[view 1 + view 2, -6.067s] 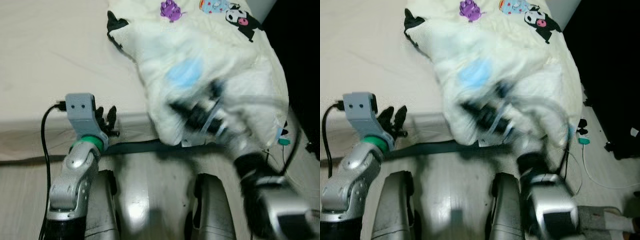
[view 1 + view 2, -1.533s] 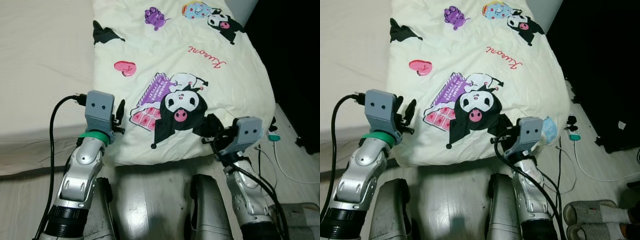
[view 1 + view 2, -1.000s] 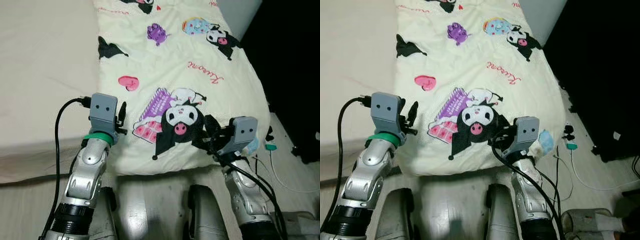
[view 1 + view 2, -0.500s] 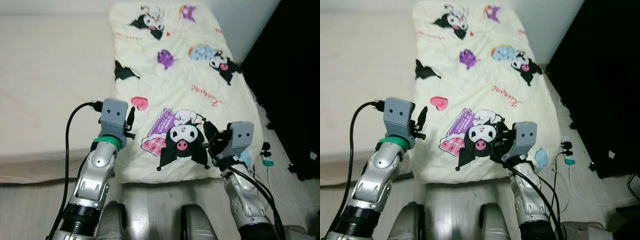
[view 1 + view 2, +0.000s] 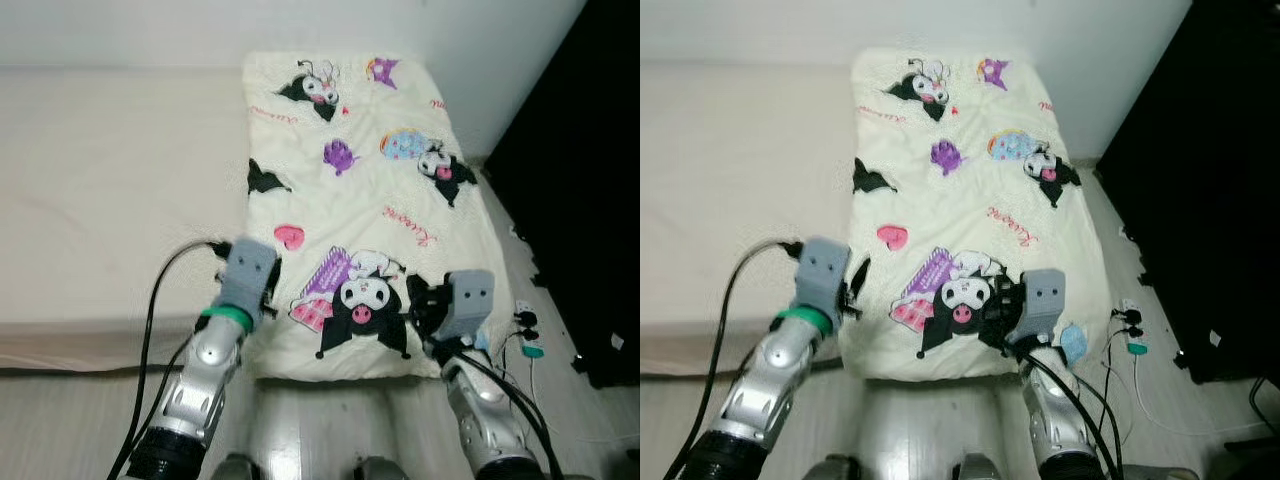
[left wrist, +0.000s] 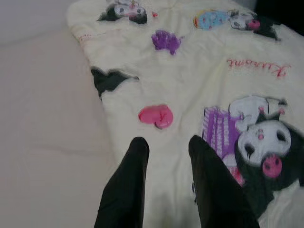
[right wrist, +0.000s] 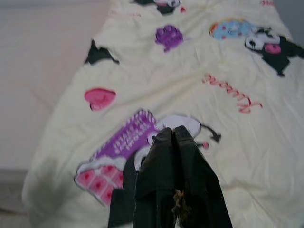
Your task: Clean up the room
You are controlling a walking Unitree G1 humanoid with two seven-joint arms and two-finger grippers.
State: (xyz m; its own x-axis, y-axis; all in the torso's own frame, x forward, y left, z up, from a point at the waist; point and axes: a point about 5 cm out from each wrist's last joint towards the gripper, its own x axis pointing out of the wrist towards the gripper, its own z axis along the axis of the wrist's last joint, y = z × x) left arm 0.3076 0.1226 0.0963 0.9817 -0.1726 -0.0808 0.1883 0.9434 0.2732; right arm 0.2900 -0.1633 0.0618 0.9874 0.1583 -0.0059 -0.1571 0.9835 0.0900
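A cream blanket (image 5: pixel 350 200) printed with cartoon figures lies spread flat along the right side of the bed (image 5: pixel 110 200). My left gripper (image 6: pixel 166 142) hovers over the blanket's near left edge, open, with nothing between its fingers (image 6: pixel 135 161). My right gripper (image 7: pixel 172 130) is held over the near right part of the blanket, above the large black and purple print (image 5: pixel 362 300). Its fingers are pressed together and hold nothing.
A blue print on the blanket sits at the bed's near right corner. Cables and a plug (image 5: pixel 1130 325) lie on the wooden floor to the right. A dark piece of furniture (image 5: pixel 1200 200) stands along the right. A white wall (image 5: pixel 300 25) is behind the bed.
The bunched, moving blanket of six seconds ago now lies flat. The camera has since pulled back and up, bringing the whole blanket into view. Both grippers stay near its front edge.
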